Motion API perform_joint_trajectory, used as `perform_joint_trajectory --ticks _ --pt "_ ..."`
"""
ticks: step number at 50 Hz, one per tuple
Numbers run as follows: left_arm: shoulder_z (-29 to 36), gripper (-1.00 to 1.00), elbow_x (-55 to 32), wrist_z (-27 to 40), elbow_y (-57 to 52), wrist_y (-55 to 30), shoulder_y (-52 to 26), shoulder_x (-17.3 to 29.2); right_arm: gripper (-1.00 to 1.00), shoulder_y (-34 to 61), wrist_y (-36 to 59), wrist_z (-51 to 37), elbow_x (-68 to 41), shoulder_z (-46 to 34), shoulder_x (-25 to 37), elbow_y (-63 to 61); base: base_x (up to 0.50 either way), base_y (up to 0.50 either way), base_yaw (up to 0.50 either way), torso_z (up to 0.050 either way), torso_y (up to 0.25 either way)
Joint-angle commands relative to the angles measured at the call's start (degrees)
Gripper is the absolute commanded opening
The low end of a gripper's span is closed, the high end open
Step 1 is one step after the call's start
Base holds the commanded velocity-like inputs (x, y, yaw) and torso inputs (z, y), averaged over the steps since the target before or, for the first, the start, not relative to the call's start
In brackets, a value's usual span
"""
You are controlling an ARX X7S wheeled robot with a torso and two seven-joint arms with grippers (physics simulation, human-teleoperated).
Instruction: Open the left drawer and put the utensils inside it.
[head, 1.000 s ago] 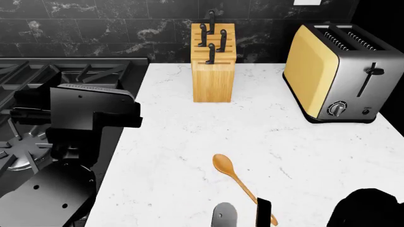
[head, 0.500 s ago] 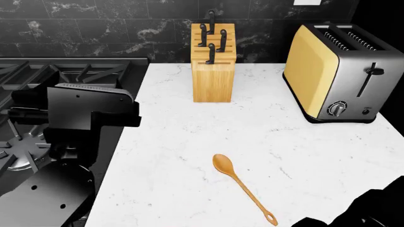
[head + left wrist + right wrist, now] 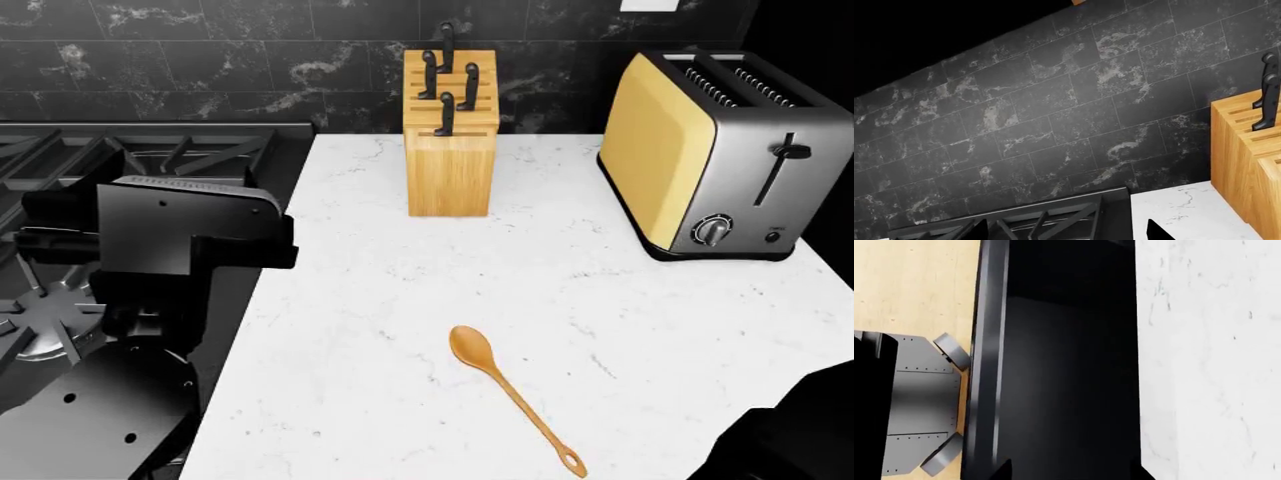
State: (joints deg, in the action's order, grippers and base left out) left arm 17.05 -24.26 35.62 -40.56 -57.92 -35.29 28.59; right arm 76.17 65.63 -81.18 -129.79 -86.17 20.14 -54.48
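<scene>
- On the white marble counter (image 3: 400, 300), the wooden spoon (image 3: 514, 398) is laid diagonally, alone, well short of the knife block (image 3: 451, 150) and toaster (image 3: 714, 150).
- Neither gripper's state can be made out here, sadly.
- A dark open drawer (image 3: 1067, 380) is seen below the counter edge.

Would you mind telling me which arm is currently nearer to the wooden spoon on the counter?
Right, probably. The right arm sits at the counter's near edge, just beside the spoon's handle end. The left arm is over the stove, farther off.
</scene>
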Motion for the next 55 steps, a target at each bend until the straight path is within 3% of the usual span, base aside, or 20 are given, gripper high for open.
perform_joint_trajectory --ticks 1,12,31,43,55 --pt "0.0 1.00 -0.1 0.2 -0.1 -0.1 0.0 0.0 1.00 3.7 -3.1 3.6 -5.7 2.1 2.8 -1.9 0.00 0.00 0.00 0.000 0.000" --pt "0.5 1.00 -0.1 0.3 0.0 -0.2 -0.4 -0.1 1.00 13.1 -2.3 10.5 -11.5 18.8 13.5 -3.4 0.00 0.00 0.00 0.000 0.000" --pt "0.5 1.00 -0.4 0.4 0.1 -0.7 -1.0 -0.2 1.00 10.4 5.8 25.4 -7.0 39.1 27.1 2.2 0.00 0.00 0.00 0.000 0.000" --pt "0.9 1.00 -0.5 0.6 0.0 -1.0 -1.3 -0.4 1.00 2.0 10.0 34.1 3.7 49.9 30.6 5.2 0.00 0.00 0.00 0.000 0.000" --pt "1.0 1.00 -0.5 0.7 0.1 -1.0 -1.4 -0.4 1.00 -4.7 13.0 40.5 14.4 54.4 27.8 7.1 0.00 0.00 0.00 0.000 0.000"
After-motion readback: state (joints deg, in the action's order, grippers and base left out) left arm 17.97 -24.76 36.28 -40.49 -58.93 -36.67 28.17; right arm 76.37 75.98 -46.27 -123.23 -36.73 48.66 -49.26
